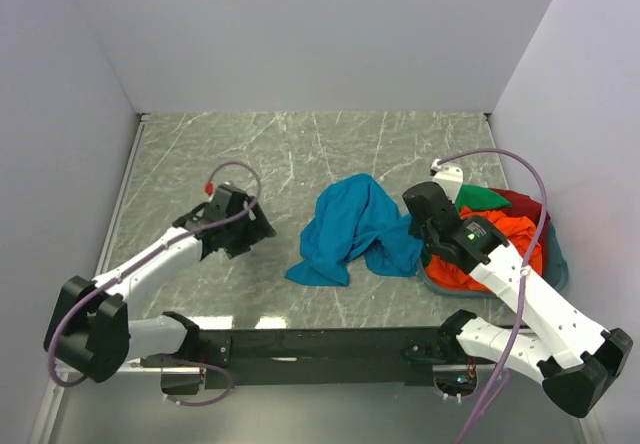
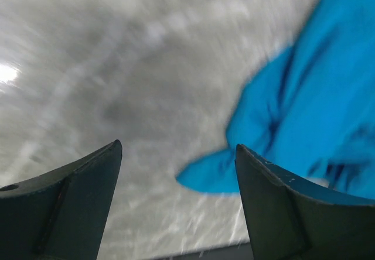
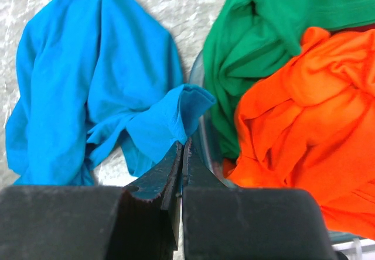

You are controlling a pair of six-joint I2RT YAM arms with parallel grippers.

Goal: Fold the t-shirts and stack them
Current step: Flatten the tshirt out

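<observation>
A crumpled teal-blue t-shirt point(image 1: 350, 229) lies on the marble table point(image 1: 250, 154) at the centre. It also shows in the right wrist view point(image 3: 88, 78) and the left wrist view point(image 2: 304, 108). My right gripper point(image 1: 415, 226) is at the shirt's right edge, beside the basket. Its jaws point(image 3: 182, 143) are shut on a corner of the blue cloth. My left gripper point(image 1: 265, 229) is open and empty, just left of the shirt; in its wrist view point(image 2: 179, 149) the picture is blurred. Orange-red point(image 3: 304, 125), green point(image 3: 263, 31) and dark red point(image 1: 525, 204) shirts lie piled in the basket.
The teal-grey plastic basket point(image 1: 556, 264) stands at the right, against the wall; its rim point(image 3: 202, 131) is right by my right fingers. White walls enclose the table on three sides. A black rail point(image 1: 320, 344) runs along the near edge.
</observation>
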